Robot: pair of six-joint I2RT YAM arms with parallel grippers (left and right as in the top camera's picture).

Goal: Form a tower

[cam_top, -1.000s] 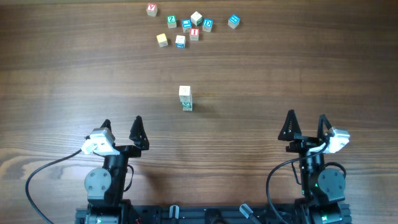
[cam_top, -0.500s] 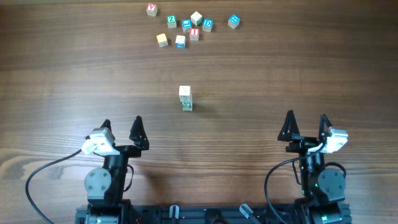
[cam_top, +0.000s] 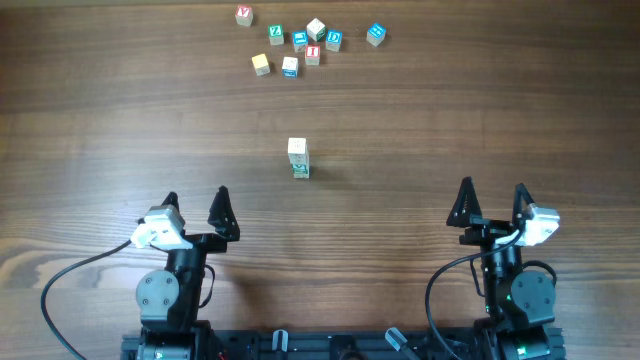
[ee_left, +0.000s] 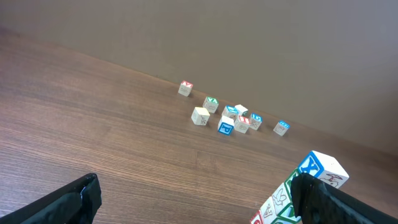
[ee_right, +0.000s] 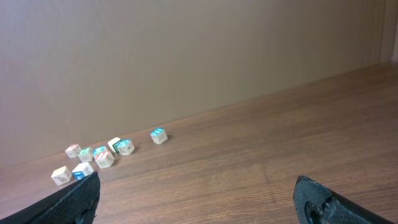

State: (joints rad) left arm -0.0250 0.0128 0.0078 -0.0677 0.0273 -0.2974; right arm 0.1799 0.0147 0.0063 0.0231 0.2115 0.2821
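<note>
Plainly, some building is already done. The tower (cam_top: 298, 158), a narrow one-cube-wide stack of small pale wooden letter cubes with green prints, stands on its own near the middle of the brown wood-grain table (cam_top: 450, 110), touched by nothing. From above I cannot count its levels. The left wrist view catches it low at the right edge (ee_left: 292, 196), partly behind a finger. There at least three cubes show, one on another, and the top one carries a blue print.

What is left, as I judge it, lies at the far edge. A scatter of loose small wooden cubes with red, green and blue letters (cam_top: 300, 40) sits there, nine by my count, well apart from the tower. Most bunch together. One red-lettered cube (cam_top: 244, 15) lies off to the far left and one blue-lettered cube (cam_top: 376, 34) off to the far right. A plain tan cube (cam_top: 261, 64) and a blue-printed one (cam_top: 290, 66) lie nearest the tower. The right wrist view shows the same scatter (ee_right: 99, 155) against the back wall, and no tower.

Neither arm is at work on anything. The black left gripper (cam_top: 195, 208) sits at the near left with its fingers spread wide and nothing between them. The black right gripper (cam_top: 492, 195) sits at the near right, likewise wide apart and empty. Both are well short of the tower and farther from the loose cubes. So I would call the task part way along. A stack stands, none of the far cubes is in hand, and how many are meant to go on I cannot tell.
</note>
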